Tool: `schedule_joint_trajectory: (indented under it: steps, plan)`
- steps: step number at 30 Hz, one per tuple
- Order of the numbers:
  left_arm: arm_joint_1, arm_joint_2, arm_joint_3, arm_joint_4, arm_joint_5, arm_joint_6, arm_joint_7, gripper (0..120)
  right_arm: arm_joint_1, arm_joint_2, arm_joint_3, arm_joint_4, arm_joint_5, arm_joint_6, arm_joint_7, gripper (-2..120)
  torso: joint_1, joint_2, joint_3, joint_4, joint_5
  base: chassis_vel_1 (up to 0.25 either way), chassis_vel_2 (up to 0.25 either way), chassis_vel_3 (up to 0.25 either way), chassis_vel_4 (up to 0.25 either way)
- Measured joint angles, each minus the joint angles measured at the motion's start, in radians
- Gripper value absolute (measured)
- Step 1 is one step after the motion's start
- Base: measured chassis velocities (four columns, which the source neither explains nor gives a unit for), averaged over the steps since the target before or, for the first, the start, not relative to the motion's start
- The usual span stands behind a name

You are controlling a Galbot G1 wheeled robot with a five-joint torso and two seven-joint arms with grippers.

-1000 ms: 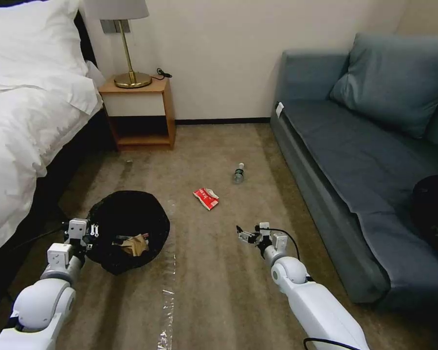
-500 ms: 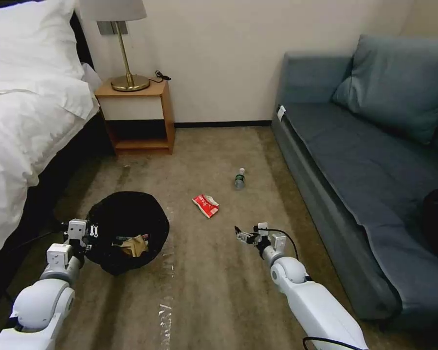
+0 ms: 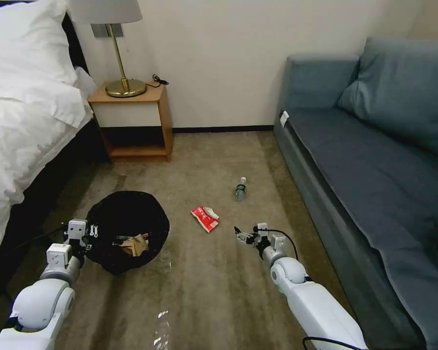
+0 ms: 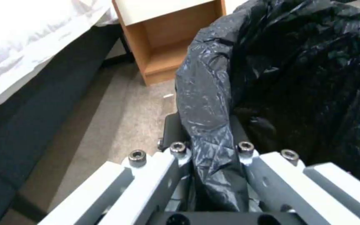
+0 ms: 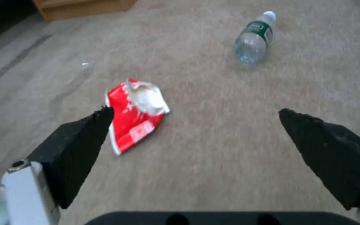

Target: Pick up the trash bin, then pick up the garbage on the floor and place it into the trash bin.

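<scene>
- Trash bin [image 3: 127, 229] hangs at the robot's left, its crinkly black liner [image 4: 213, 103] spilling over the rim; crumpled brownish and yellowish litter [image 3: 134, 244] already lies inside it.
- The left gripper [image 3: 86, 232] is clenched on the near-left rim of the bin: the left wrist view shows its fingers [image 4: 176, 131] pinching a fold of liner and rim between them.
- Two pieces of garbage are left on the floor. The red-and-white packet [image 3: 205, 218] lies on the carpet near the middle of the room, and the clear bottle [image 3: 240, 188] lies beyond it, nearer the sofa [image 3: 374, 170].
- The right gripper [image 3: 240, 236] hovers low over the carpet, just short of the packet and a little to its right. Its fingers [image 5: 80, 137] are spread wide and hold nothing; in the right wrist view the packet [image 5: 135, 114] sits by one fingertip, off centre, with the bottle [image 5: 253, 40] farther on.
- Against the pictures of a second ago, the whole room has slid in the head view while both arms keep their pose: the nightstand [image 3: 131, 121] and sofa have shifted, and packet and bottle lie closer to the right gripper. That reads as the base driving, not the things moving.
- Judgement: the robot is closing on the bottle, probably the next item; the gripper needs to centre over it before it can grasp.
</scene>
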Motion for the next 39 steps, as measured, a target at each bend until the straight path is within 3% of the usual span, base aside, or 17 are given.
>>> schedule_joint_trajectory:
  steps: [29,39]
  plan:
    - [0.020,-0.002,-0.012,-0.011,0.000,-0.004,0.007,5,-0.004,0.000,-0.016,0.006,-0.019,0.010,-0.023,100,0.000,0.000,0.000,0.0000,-0.0002,-0.165,0.169,0.173,-0.169]
    - [0.039,-0.005,-0.020,-0.021,0.003,-0.004,0.007,5,-0.022,-0.014,-0.064,0.053,-0.043,-0.029,-0.053,100,0.000,0.000,0.000,-0.0001,0.0000,-0.048,0.038,0.036,-0.043]
